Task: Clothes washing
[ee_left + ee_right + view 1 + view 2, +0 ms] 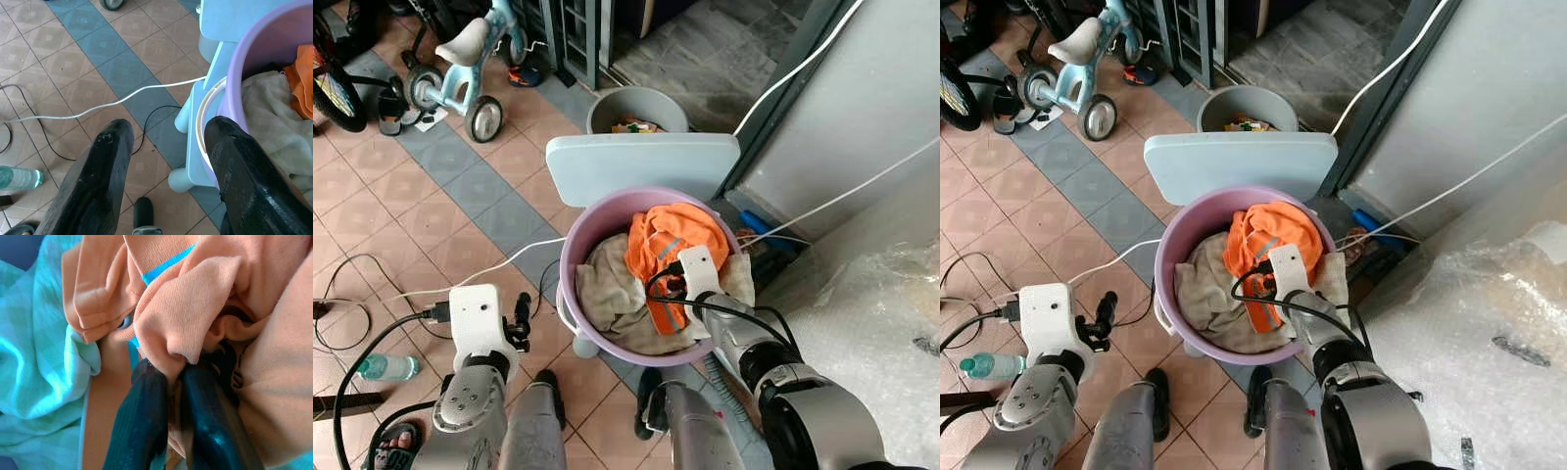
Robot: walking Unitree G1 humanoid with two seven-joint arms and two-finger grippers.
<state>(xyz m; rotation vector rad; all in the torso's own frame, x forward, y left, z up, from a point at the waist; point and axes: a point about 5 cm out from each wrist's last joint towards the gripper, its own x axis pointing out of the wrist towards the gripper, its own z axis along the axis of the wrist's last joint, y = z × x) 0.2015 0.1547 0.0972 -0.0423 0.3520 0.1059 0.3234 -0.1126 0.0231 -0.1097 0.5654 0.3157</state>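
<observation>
Looking down, you see the right gripper point(168, 377) sunk into the purple basin point(576, 257), its jaws pinched together on a fold of the orange garment point(677, 235), which bunches up between and just ahead of the fingertips. A beige cloth point(612, 284) lies under and beside it. Your left gripper point(166, 147) hangs outside the basin's rim over the tiled floor point(401, 206), jaws spread apart, gripping nothing. A light blue stool point(641, 162) supports the basin.

soft ribbed orange cloth point(195, 318)
</observation>
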